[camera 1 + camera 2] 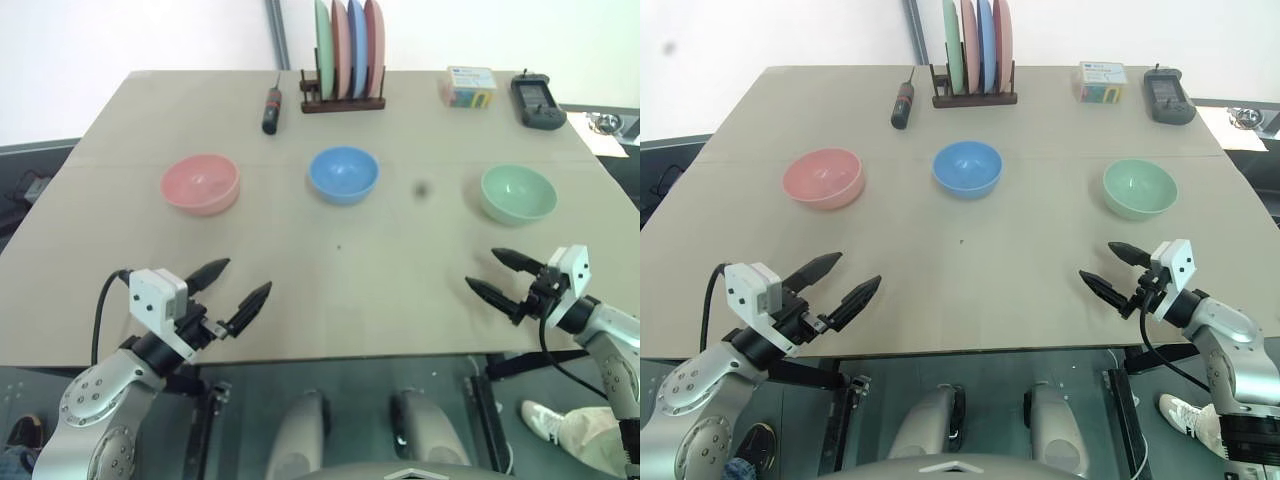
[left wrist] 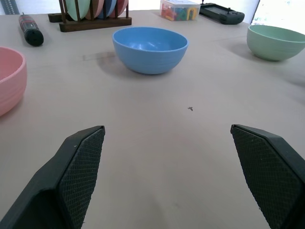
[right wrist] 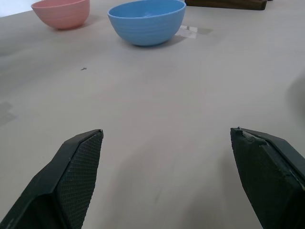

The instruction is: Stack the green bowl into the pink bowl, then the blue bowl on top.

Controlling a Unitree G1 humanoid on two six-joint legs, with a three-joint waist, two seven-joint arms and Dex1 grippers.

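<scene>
Three bowls stand apart in a row across the middle of the table: the pink bowl on the left, the blue bowl in the centre, the green bowl on the right. All three are upright and empty. My left gripper hovers open over the table's near left edge, well short of the pink bowl. Over the near right edge my right gripper is open too, a short way in front of the green bowl. Neither holds anything.
At the back stand a wooden rack of upright coloured plates, a black-and-red screwdriver to its left, a small colourful box and a black device at the back right. The table's near half is bare.
</scene>
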